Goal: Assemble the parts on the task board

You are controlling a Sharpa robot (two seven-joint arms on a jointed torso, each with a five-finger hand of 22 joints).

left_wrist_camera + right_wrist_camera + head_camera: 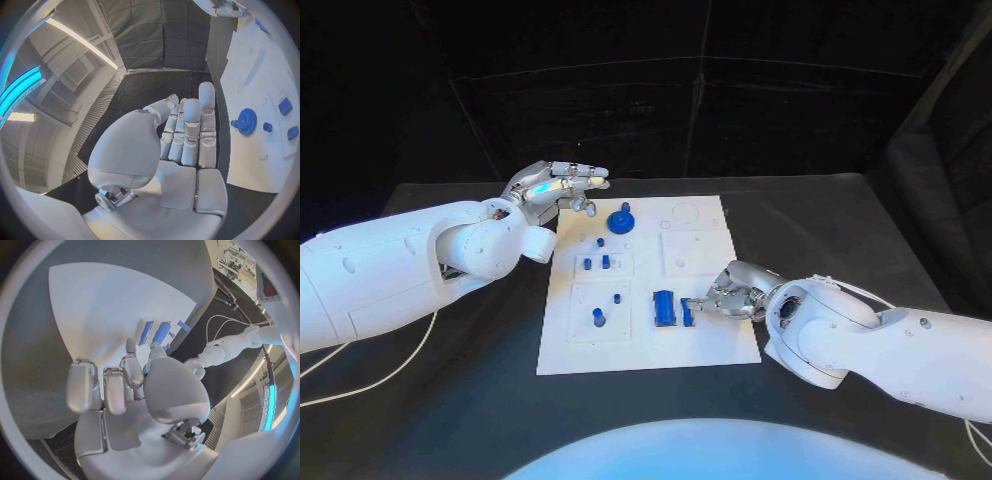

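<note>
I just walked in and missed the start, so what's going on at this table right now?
A two-armed robot is assembling small blue parts on the white task board. Its right hand reaches down at the board's near right area, fingertips beside the narrow blue bar next to the blue block; whether it grips the bar is unclear. Its left hand hovers open over the board's far left corner, holding nothing, near the blue gear. Several small blue pegs stand in the board's left side.
</note>
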